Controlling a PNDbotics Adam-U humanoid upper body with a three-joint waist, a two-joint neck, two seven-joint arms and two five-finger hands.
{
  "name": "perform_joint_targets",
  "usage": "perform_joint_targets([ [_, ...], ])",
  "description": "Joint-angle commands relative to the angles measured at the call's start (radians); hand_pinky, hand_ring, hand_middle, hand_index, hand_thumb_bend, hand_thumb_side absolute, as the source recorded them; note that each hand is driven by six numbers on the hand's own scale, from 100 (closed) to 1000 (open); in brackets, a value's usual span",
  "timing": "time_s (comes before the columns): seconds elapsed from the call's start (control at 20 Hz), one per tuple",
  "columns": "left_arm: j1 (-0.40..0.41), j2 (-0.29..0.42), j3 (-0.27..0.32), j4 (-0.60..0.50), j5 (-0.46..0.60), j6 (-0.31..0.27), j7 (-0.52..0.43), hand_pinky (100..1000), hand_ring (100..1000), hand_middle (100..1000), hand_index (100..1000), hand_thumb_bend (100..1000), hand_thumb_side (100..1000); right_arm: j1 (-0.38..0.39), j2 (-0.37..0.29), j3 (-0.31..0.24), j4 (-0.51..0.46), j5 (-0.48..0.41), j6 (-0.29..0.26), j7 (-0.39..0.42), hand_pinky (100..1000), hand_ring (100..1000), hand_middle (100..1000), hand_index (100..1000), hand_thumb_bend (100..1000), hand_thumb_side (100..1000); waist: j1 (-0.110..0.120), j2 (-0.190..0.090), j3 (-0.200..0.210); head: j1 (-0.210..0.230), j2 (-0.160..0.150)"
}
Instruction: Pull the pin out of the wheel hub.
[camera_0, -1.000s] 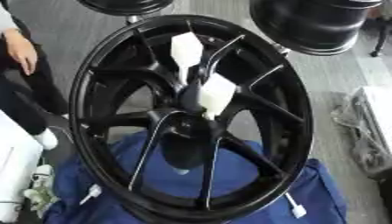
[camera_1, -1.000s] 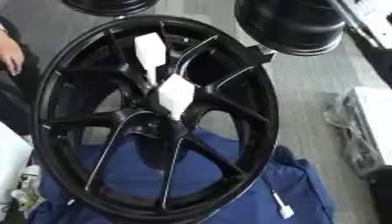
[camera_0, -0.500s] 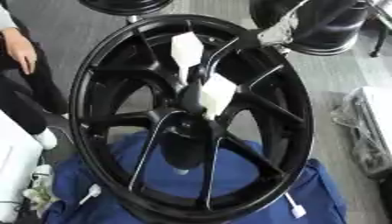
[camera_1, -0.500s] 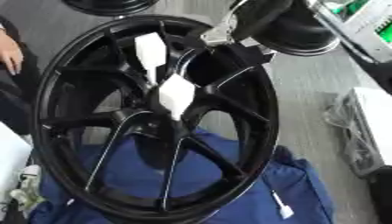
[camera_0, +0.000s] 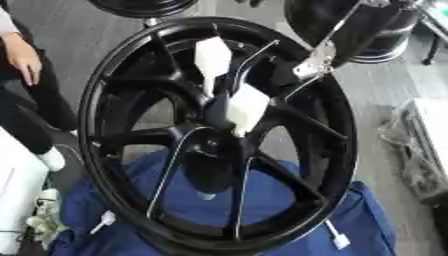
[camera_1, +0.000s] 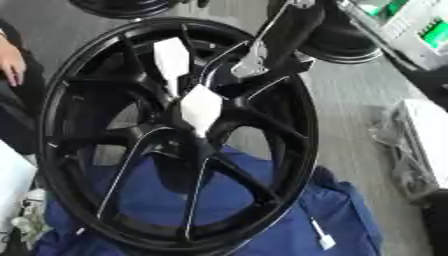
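A large black wheel hub (camera_0: 118, 90) lies tilted on a blue cloth (camera_0: 372, 220) and fills the middle of both views. At its centre a white pin (camera_0: 248, 106) sticks up from the boss, and a second white block (camera_0: 213, 56) shows just above it between the spokes. My right arm comes in from the upper right; its silver wrist joint (camera_1: 250, 62) hangs over the upper right spokes. The black right hand (camera_0: 282, 80) below that joint blends with the spokes, a short way up and right of the pin. It does not touch the pin.
Two other black wheels stand at the back, one at top centre (camera_0: 144, 6) and one at top right (camera_0: 381, 32). A grey crumpled bag (camera_0: 418, 150) lies at the right. White objects (camera_0: 22, 200) stand at the lower left. Small white tags (camera_0: 337, 239) lie on the cloth.
My right arm has come into view from the upper right and moved down and left over the rim towards the hub centre. The wheel and pin have not moved.
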Motion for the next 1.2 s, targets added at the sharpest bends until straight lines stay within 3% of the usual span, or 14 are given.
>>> perform_joint_targets([
  [0.05,-0.005,0.025,0.003,-0.011,0.001,0.0,0.0,688,768,692,716,253,851,-0.035,0.001,-0.058,0.009,0.002,0.003,0.15,847,767,754,804,547,194,0.008,-0.02,-0.001,0.006,-0.005],
  [1.2,-0.001,0.021,0.003,-0.008,0.003,0.002,0.0,689,773,697,716,244,860,-0.095,0.082,0.076,0.067,0.032,-0.019,0.181,828,736,721,773,527,177,0.003,-0.012,0.003,0.006,0.001],
])
